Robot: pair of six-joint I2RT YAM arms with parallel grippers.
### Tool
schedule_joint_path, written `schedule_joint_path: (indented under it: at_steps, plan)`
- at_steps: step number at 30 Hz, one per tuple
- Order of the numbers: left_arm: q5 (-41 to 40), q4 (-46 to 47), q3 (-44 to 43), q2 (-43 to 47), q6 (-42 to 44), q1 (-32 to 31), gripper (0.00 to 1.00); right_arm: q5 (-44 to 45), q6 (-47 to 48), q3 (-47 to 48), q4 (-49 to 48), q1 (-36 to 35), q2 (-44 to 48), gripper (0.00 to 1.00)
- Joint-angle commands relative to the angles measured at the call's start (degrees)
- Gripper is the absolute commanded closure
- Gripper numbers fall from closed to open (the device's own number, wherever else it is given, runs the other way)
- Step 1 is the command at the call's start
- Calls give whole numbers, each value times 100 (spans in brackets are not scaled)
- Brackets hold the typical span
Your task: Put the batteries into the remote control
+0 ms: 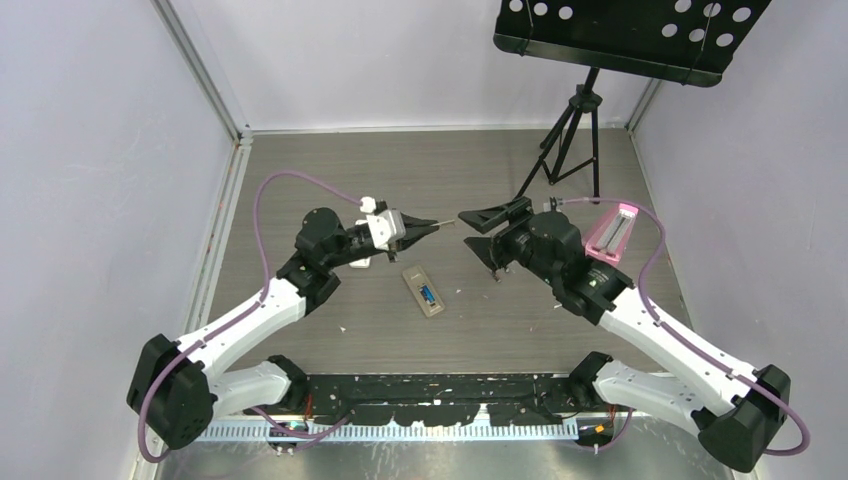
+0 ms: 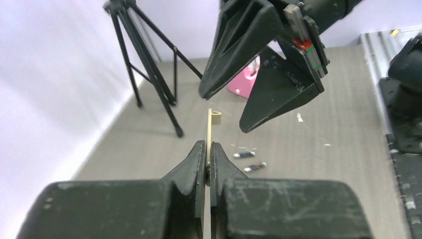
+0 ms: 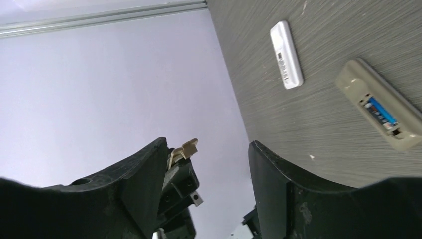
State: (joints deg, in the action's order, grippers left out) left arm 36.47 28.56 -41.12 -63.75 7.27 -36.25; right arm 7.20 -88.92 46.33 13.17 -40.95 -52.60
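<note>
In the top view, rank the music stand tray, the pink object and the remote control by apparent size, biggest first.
1. music stand tray, clearly largest, though raised nearer the camera.
2. pink object.
3. remote control.

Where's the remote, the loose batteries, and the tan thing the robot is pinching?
remote control (image 3: 358, 82): right wrist view, on the beige casing beside the battery recess.
loose batteries (image 2: 254, 167): left wrist view, on the middle of the nearer one.
tan piece (image 2: 209, 137): left wrist view, on its thin upright edge.
</note>
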Motion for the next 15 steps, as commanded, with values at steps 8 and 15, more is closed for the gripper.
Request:
schedule_joint_path:
  at_steps: [8,15]
  plan:
    - [932,334,-258,-9,3662,19,100,-1019,-569,528,-1277,26,-660,52]
    - [799,294,-302,-26,3910,20,100,-1089,-726,332,-1282,18,-675,81]
